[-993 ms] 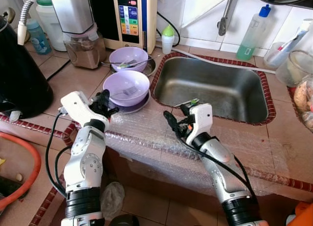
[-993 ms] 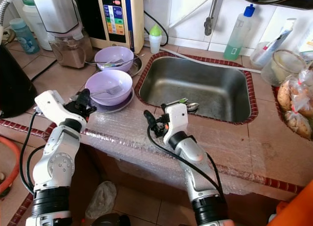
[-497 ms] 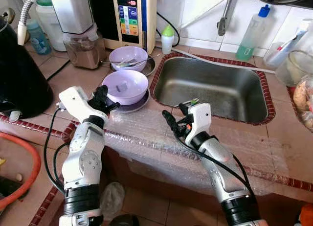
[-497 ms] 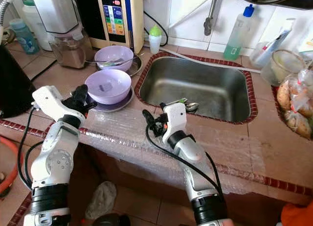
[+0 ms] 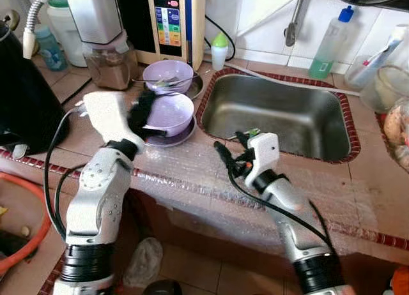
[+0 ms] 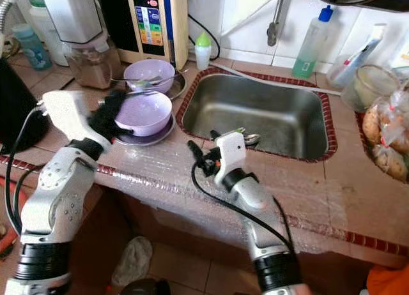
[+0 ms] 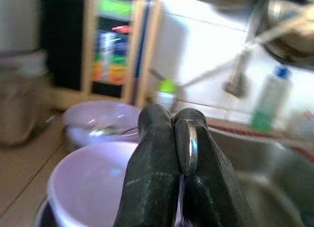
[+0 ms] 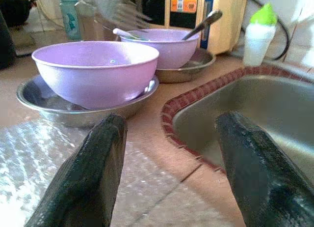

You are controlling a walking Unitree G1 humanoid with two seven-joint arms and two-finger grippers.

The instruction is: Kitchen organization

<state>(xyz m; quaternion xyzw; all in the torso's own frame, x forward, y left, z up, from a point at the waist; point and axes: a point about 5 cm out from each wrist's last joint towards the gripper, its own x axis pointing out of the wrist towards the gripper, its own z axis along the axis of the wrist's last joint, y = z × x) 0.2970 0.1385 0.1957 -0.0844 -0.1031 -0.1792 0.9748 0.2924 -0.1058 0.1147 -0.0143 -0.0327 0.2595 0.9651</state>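
the near purple bowl [image 5: 169, 112] sits in a steel dish [image 5: 179, 135] on the counter, left of the sink [image 5: 275, 116]. the left gripper [image 7: 177, 153] hovers at its rim, fingers clenched on a thin metal piece. the right gripper [image 8: 167, 153], fingers spread, hovers over bubble wrap [image 5: 192, 170].

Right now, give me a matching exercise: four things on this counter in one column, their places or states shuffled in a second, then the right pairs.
1. left gripper
2. right gripper
3. near purple bowl
4. green-capped bottle

A. fingers spread apart, over the bubble wrap
B. on a steel plate
C. fingers pressed together, at the bowl's rim
D. by the wall, behind the sink

Pairs: 1-C, 2-A, 3-B, 4-D
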